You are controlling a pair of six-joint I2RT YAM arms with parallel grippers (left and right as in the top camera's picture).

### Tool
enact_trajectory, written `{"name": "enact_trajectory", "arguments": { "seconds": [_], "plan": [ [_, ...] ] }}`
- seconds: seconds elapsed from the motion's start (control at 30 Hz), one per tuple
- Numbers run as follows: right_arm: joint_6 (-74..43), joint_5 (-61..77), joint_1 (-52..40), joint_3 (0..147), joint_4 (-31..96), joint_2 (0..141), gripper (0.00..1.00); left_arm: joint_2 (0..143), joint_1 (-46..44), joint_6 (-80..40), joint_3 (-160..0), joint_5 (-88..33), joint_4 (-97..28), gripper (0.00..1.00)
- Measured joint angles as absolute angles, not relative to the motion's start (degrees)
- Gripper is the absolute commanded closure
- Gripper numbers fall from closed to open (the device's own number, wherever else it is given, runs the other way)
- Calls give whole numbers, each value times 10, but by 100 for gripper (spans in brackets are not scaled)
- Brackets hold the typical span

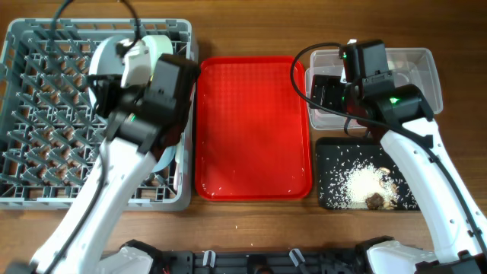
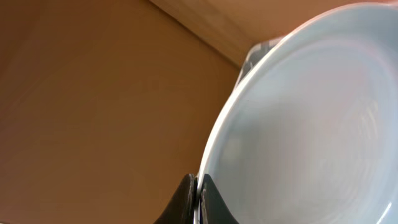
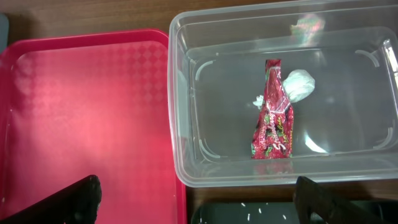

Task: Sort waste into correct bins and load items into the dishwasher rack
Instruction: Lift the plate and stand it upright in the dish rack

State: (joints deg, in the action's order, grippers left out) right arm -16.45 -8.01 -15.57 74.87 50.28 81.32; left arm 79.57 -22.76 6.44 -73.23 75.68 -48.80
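Left gripper (image 2: 199, 194): jaws closed tight on the rim of the pale blue plate (image 2: 298, 124), one finger on each face of the edge. In the left wrist view the plate fills the right half of the frame. In the overhead view the left arm reaches over the dishwasher rack (image 1: 46, 114) at the left of the frame; the grip itself is hidden there.

Right gripper (image 3: 199, 208): jaws spread wide, holding nothing, above the near rim of the clear tub (image 3: 180, 93) at upper right. The red snack wrapper (image 3: 272, 118) lies inside the tub with the white tissue (image 3: 298, 84) touching its upper end.

The black tray (image 1: 335, 152) at lower right holds the rice (image 1: 361, 183) and brown scraps (image 1: 374, 201). The red serving tray (image 1: 251, 129) sits in the centre, between rack and bins
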Motion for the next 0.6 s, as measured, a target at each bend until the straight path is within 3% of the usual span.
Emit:
{"name": "enact_trajectory", "arguments": {
  "seconds": [0.2, 0.6],
  "plan": [
    [-164, -80, -156, 749, 503, 813, 0, 886, -217, 96, -731, 761, -490, 96],
    [-164, -80, -156, 749, 503, 813, 1, 908, -176, 101, -727, 748, -486, 96]
  ]
}}
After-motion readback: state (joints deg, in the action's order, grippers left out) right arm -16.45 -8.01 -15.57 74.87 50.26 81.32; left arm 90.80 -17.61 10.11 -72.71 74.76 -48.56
